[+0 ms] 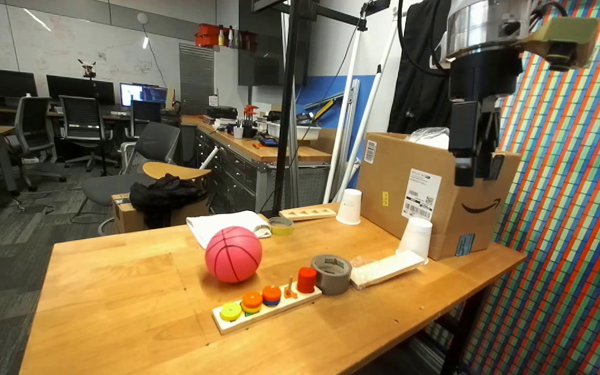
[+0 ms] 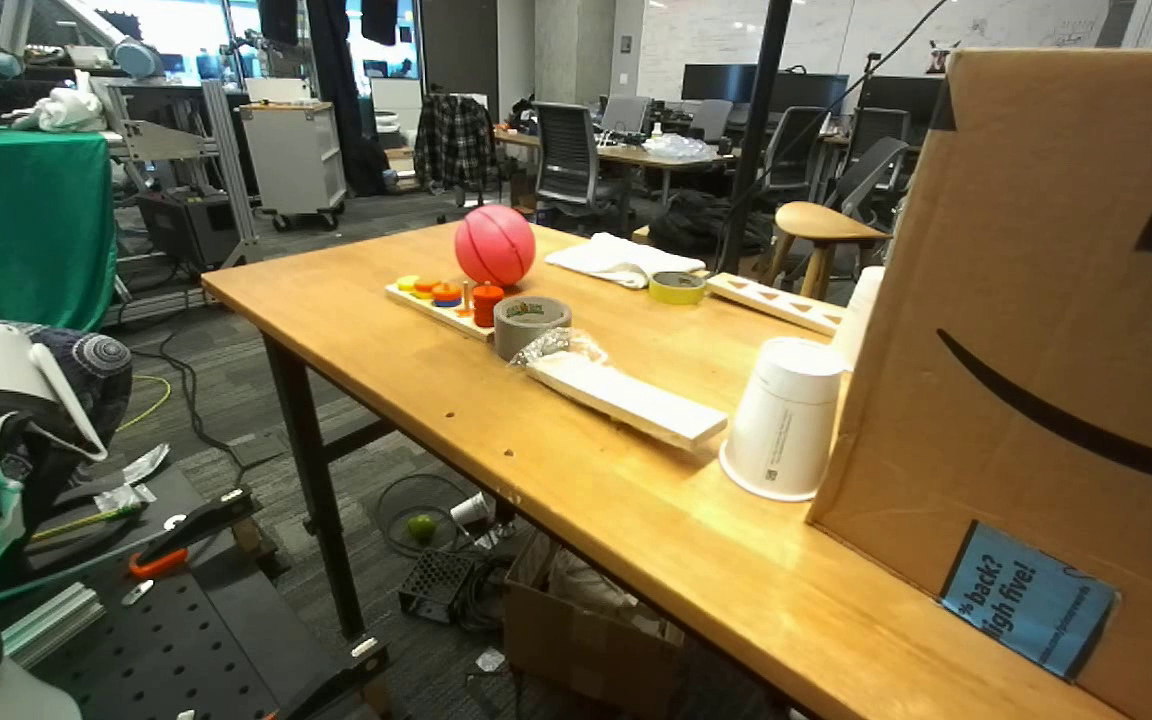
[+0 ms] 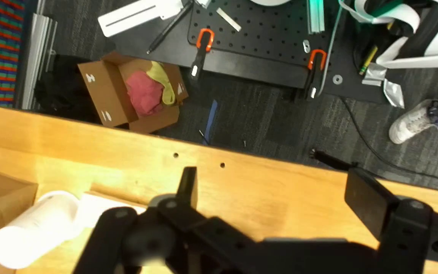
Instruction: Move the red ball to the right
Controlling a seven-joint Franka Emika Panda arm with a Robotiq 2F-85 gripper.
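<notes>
The red ball is pinkish-red with dark seams, like a small basketball. It rests on the wooden table in both exterior views, as the ball (image 1: 234, 254) and the same ball (image 2: 495, 246). It is out of view in the wrist view. My gripper (image 1: 475, 174) hangs high above the table, in front of the cardboard box in that exterior view and well away from the ball. In the wrist view the gripper (image 3: 271, 186) has its fingers wide apart, with only bare table between them. The gripper does not show in the other exterior picture.
A wooden ring toy (image 1: 269, 306) stands close beside the ball. Grey tape (image 1: 332, 274), a white block (image 2: 626, 398), white cups (image 1: 415, 238), yellow tape (image 2: 677, 288), a white cloth (image 1: 237, 225) and a large cardboard box (image 1: 409, 182) are also on the table (image 1: 123, 312).
</notes>
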